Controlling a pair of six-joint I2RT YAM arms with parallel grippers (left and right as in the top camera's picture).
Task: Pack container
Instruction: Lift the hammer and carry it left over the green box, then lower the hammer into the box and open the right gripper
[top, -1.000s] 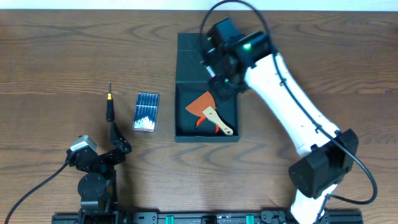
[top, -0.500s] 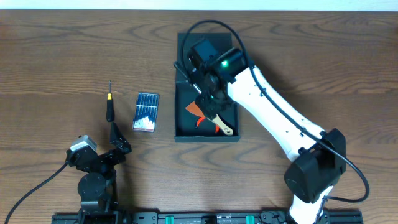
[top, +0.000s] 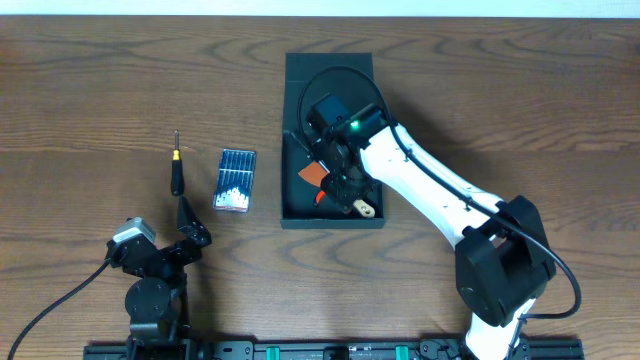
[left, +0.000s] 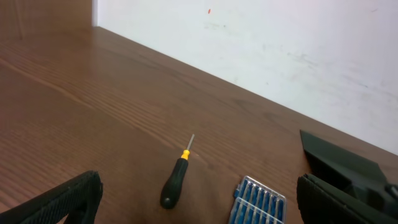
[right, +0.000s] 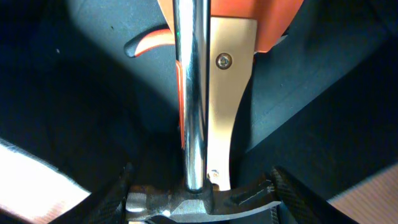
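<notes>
right gripper (right: 202, 200) clamps hammer (right: 191, 93) head over scraper (right: 233, 93) in container (top: 330, 222) — a skewed release would likely prop it up; lid fouls; left gripper (left: 199, 200), 8 o'clock, gapes empty

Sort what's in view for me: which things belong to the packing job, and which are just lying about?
In the job:
container, lid open
hammer, held by the right gripper over the container
wooden-handled orange tool, inside the container

Lying about on the table, outside the container:
screwdriver
blue bit case
left gripper, open, holding nothing
</notes>
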